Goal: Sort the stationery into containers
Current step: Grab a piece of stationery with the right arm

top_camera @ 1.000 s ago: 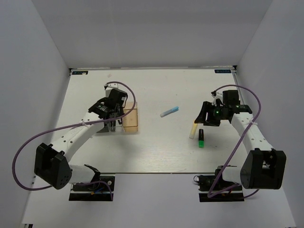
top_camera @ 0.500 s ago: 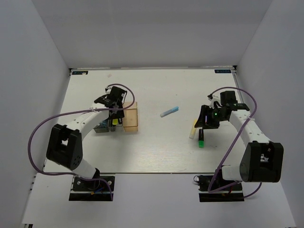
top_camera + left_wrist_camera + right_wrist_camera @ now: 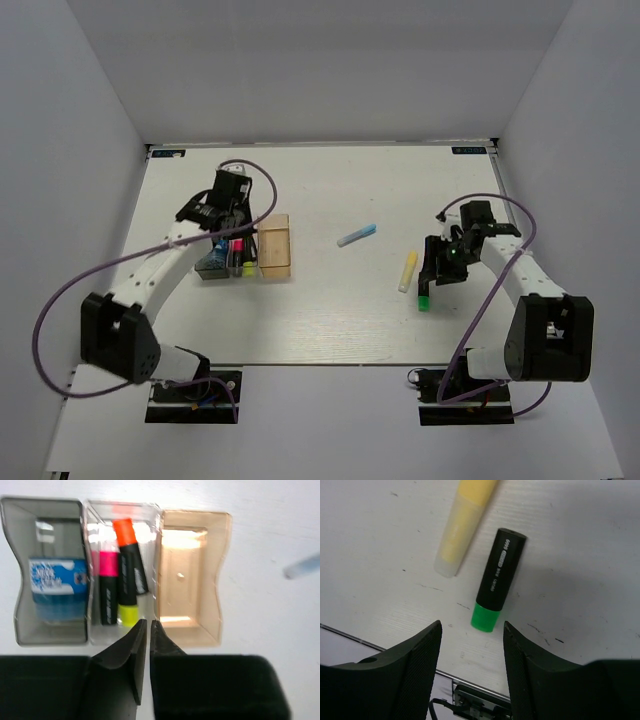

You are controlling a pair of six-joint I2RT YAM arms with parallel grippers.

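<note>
Three joined containers lie below my left gripper (image 3: 148,625): a smoky grey one (image 3: 22,605) holding a blue-white item (image 3: 57,582), a clear one (image 3: 150,540) holding markers with orange (image 3: 125,531), pink (image 3: 107,564) and yellow (image 3: 129,615) caps, and an amber one (image 3: 220,580). The left jaws stand shut, with nothing between them. My right gripper (image 3: 471,630) is open, just short of a green-capped marker (image 3: 497,577). A cream stick (image 3: 462,525) lies beside that marker. A pale blue stick (image 3: 357,236) rests mid-table.
In the top view the containers (image 3: 275,270) sit at the left, with the left gripper (image 3: 228,228) above them. The right gripper (image 3: 440,270), the green-capped marker (image 3: 425,295) and the cream stick (image 3: 407,271) are at the right. White walls enclose the table.
The left jaws have closed, and the left gripper is still above the containers. The right gripper has moved towards the near edge, over the green-capped marker.
</note>
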